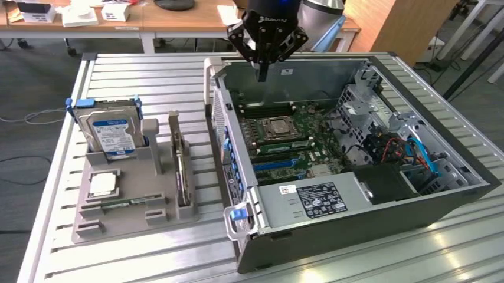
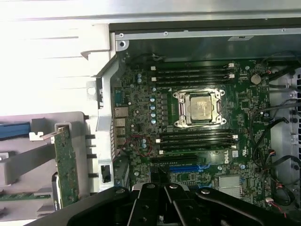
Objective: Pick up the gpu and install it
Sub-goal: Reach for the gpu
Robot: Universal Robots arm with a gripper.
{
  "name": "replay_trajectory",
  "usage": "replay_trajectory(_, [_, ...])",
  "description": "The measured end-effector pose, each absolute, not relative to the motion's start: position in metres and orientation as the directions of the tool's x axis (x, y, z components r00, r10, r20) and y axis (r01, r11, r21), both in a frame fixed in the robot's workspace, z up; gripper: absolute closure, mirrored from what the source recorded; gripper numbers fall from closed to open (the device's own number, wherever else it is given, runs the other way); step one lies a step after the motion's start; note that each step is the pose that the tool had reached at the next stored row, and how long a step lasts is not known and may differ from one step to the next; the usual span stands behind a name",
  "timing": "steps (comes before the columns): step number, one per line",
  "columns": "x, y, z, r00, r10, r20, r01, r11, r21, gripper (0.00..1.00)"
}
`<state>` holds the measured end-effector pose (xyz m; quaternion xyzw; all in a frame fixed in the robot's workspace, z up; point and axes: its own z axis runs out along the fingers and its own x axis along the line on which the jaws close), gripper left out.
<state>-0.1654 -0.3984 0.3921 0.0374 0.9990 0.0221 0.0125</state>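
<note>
Ribbed aluminium table (image 1: 126,76) holds an open black computer case (image 1: 370,230); black gripper (image 1: 262,73), jaws closed and empty, hangs over its far edge. Thin green gpu (image 1: 183,171) stands edgewise in a grey holder (image 1: 118,209) beside it.

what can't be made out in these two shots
- gpu: exterior view, it stands edge-on in the gray holder, so its faces are hidden.
- motherboard: wrist view, the gripper covers some of its expansion slots.
- power supply label: exterior view, print too small to read.
</note>
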Motion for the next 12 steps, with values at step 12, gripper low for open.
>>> replay_trajectory(12, [-0.184, -0.398, 0.392, -0.997, 0.075, -0.023, 0.074, 0.996, 0.045, 0.89])
